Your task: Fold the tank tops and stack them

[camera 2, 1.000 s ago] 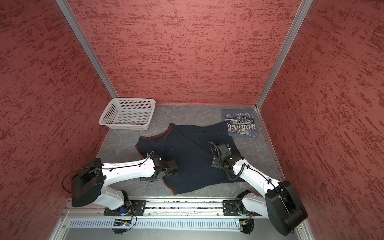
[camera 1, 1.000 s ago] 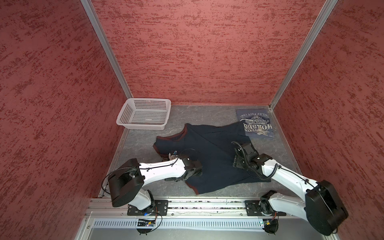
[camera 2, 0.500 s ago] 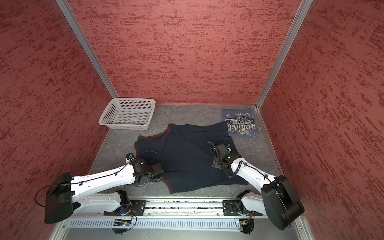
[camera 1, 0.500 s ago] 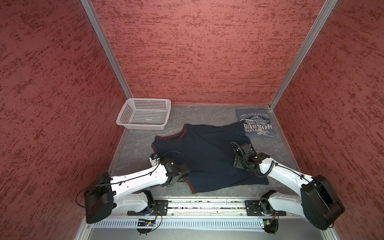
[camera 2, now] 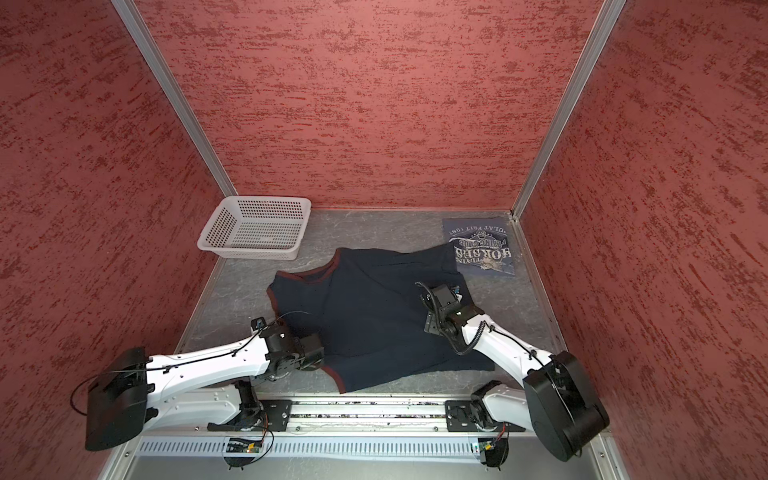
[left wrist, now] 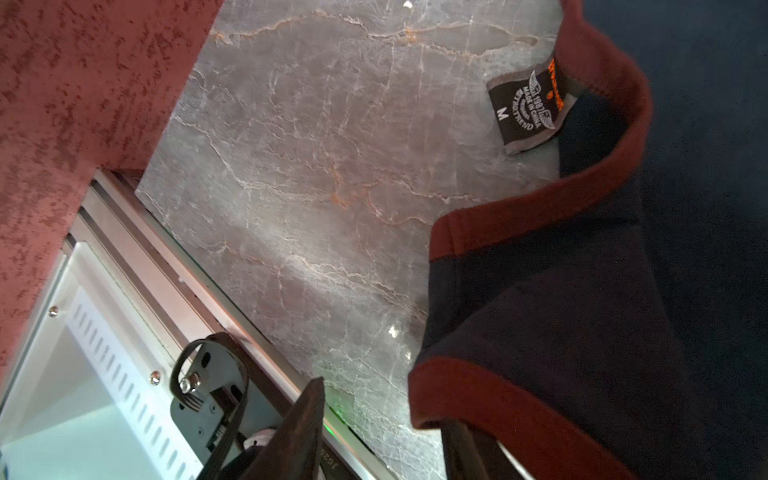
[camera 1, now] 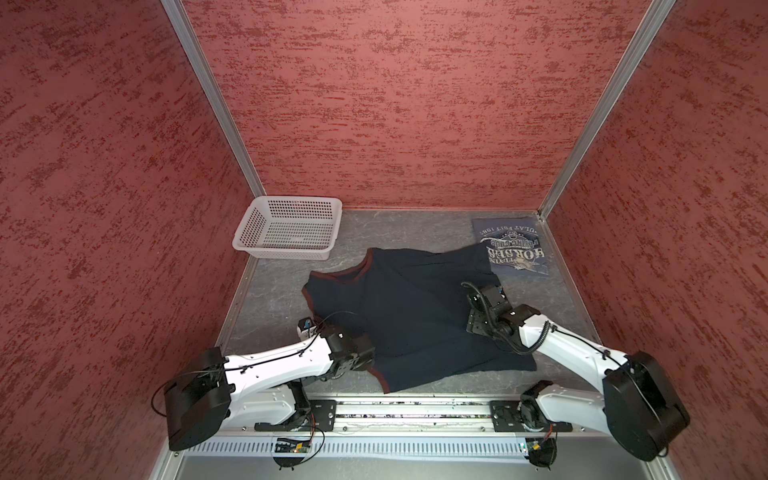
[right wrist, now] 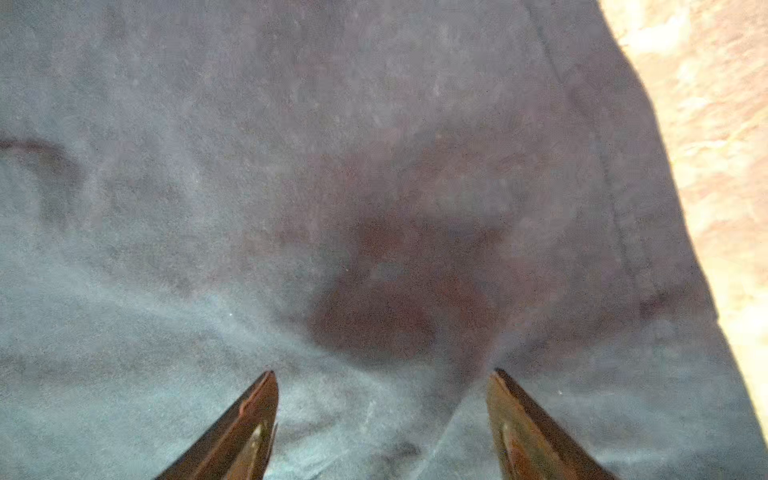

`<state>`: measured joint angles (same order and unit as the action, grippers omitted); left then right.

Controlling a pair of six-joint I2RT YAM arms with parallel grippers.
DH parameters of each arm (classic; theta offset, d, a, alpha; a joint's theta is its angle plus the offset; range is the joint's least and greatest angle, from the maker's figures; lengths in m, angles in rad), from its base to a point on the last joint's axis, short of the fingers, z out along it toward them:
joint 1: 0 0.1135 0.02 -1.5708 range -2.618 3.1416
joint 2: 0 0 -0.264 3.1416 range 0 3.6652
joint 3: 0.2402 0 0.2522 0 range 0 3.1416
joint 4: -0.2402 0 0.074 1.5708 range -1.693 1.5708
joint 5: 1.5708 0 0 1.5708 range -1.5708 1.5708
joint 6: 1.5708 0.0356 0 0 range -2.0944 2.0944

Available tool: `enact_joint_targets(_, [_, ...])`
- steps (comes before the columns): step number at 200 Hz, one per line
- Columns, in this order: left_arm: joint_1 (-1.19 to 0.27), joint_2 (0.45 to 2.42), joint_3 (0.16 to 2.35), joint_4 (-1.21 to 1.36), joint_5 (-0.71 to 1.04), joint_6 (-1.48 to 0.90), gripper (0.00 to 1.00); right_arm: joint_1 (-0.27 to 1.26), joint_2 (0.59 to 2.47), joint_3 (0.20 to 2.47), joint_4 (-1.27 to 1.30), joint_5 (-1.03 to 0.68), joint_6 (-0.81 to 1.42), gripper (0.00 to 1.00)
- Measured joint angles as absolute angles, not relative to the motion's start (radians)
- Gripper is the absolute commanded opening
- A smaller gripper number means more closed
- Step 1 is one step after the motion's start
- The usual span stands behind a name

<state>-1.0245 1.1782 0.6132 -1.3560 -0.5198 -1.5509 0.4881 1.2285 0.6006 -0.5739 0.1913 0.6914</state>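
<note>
"Navy cloth with maroon trim fills the middle of the figure. Which step is shown?" the student asks.

"Laying out, by the look of it, with the first fold still to come," the tutor replies. "The navy tank top (camera 1: 415, 316) lies opened out on the bench (camera 1: 274, 299). Its far right corner meets the edge of the slate-blue tank top (camera 1: 513, 249), which sits folded in the far right corner (lettering upward)."

"And the fingers?"

"The left fingers (left wrist: 303, 419) stand partly open at a shoulder strap on the top's near left edge. Bare bench shows between them and the maroon trim lies against one finger, so nothing appears clamped. The right fingers (right wrist: 257, 411) are spread wide over the cloth near its right side and hold nothing. The next move probably calls for each pair to pinch an edge and carry it across, keeping the cloth flat so that no crease is trapped. The folded top then belongs on the slate-blue one."

"And the setting?"

"A grey marbled bench enclosed by red textured walls (camera 1: 395, 104), with an aluminium rail (camera 1: 415, 409) along the near edge. A white perforated basket (camera 1: 282, 252) stands in the far left corner, apart from both tops."
</note>
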Motion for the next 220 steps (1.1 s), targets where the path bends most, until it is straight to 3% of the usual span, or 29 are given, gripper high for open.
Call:
enact_joint_targets(22, [-1.028,1.209,0.620,-1.340,-0.516,-1.550,0.49,0.487,1.229,0.618,-0.575,0.193,0.691,0.80])
enact_joint_targets(38, [-1.032,1.245,0.630,-1.332,-0.517,-1.558,0.38,0.487,1.229,0.632,-0.575,0.197,0.691,0.80])
enact_joint_targets(45, [-1.033,1.248,0.630,-1.334,-0.518,-1.564,0.41,0.487,1.229,0.636,-0.575,0.199,0.691,0.80])
enact_joint_targets(63, [-1.054,1.218,0.630,-1.357,-0.525,-1.596,0.33,0.481,1.229,0.639,-0.580,0.210,0.691,0.80])
enact_joint_targets(88, [-1.087,1.133,0.630,-1.404,-0.543,-1.675,0.32,0.461,1.229,0.641,-0.599,0.219,0.691,0.80])
enact_joint_targets(125, [-1.099,1.158,0.665,-1.483,-0.585,-1.760,0.56,0.437,1.224,0.641,-0.619,0.228,0.689,0.80])
enact_joint_targets(133, [-1.118,1.166,0.682,-1.501,-0.596,-1.778,0.66,0.437,1.216,0.641,-0.618,0.223,0.685,0.80])
enact_joint_targets(142, [-1.151,1.169,0.700,-1.524,-0.613,-1.812,0.89,0.437,1.203,0.641,-0.618,0.216,0.679,0.80])
enact_joint_targets(150, [-1.193,1.168,0.721,-1.534,-0.630,-1.838,0.98,0.437,1.189,0.641,-0.618,0.211,0.675,0.80])
enact_joint_targets(196, [-1.383,1.187,0.820,-1.605,-0.680,-1.989,1.00,0.439,1.151,0.641,-0.620,0.197,0.671,0.80])
enact_joint_targets(220, [-1.324,1.196,0.883,-1.507,-0.704,-1.793,1.00,0.451,1.148,0.643,-0.623,0.184,0.672,0.80])
